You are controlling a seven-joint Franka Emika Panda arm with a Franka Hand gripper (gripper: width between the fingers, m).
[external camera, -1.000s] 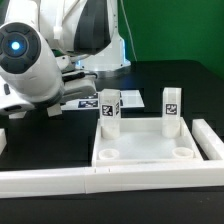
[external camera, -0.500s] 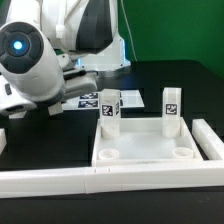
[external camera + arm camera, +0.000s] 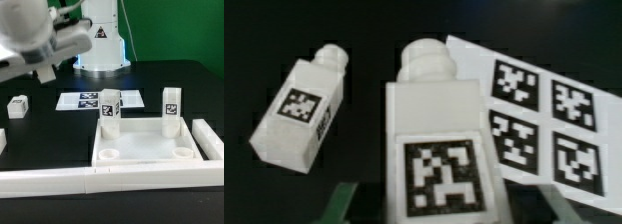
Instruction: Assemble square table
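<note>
The white square table top [image 3: 142,150] lies near the front, with two tagged legs [image 3: 110,110] [image 3: 171,108] standing upright in its far corner sockets. Its two near sockets [image 3: 108,155] hold nothing. My gripper [image 3: 438,202] is shut on a third leg [image 3: 441,140], whose tag faces the wrist camera between the green fingers [image 3: 345,205]. This leg looks much larger than the one on the table, so it hangs above it. In the exterior view the blurred gripper [image 3: 46,72] is high at the left and only a little of the held leg shows. A fourth leg [image 3: 16,105] [image 3: 299,110] lies loose on the black table.
The marker board [image 3: 88,101] [image 3: 553,105] lies flat behind the table top. A long white rail [image 3: 60,182] runs along the front and turns up the exterior view's right side [image 3: 210,140]. The robot base [image 3: 100,40] stands at the back.
The arm has swung up toward the exterior view's upper left, uncovering the marker board, the loose leg and the robot base. The table top and its two standing legs have not moved.
</note>
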